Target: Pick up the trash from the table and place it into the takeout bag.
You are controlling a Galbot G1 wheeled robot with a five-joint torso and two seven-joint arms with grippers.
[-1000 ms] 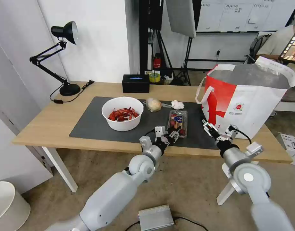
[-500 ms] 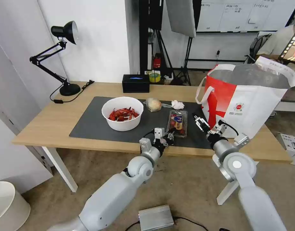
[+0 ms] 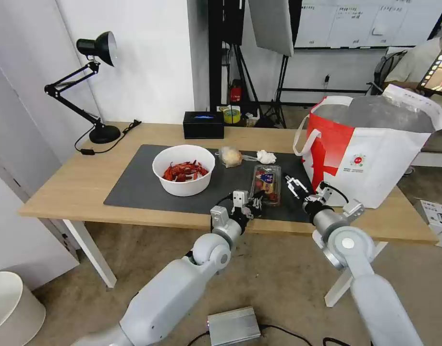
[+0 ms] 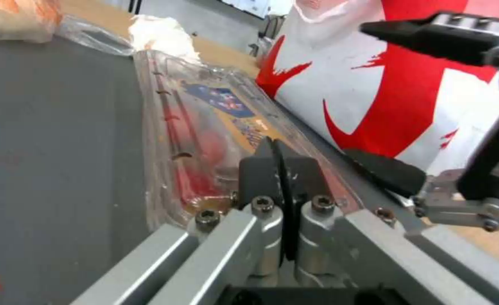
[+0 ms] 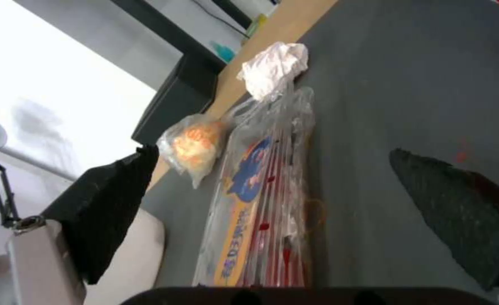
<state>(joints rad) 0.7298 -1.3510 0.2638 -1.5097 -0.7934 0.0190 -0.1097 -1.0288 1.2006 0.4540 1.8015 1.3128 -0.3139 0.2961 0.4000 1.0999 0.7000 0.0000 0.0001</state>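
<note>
The clear plastic clamshell box with red bits (image 3: 265, 184) is lying flat on the dark grey mat of the long light-wood table (image 3: 77, 185), and you are closing in on it from both sides. Your left tool (image 3: 255, 201) is sitting clenched at the box's near end, its two black fingers (image 4: 277, 169) pressed together just over the lid edge, seemingly to pin or steady it. Your right tool (image 3: 292, 183) is hovering released just beside the box's right long edge, one finger on either side of it in the right wrist view, ready to clamp. The big white takeout bag with the red side panel (image 3: 370, 154) is standing open just beyond your right tool, a short carry away. Both forearms are reaching low and nearly level over the table's front edge, wrists angled inward toward each other.
</note>
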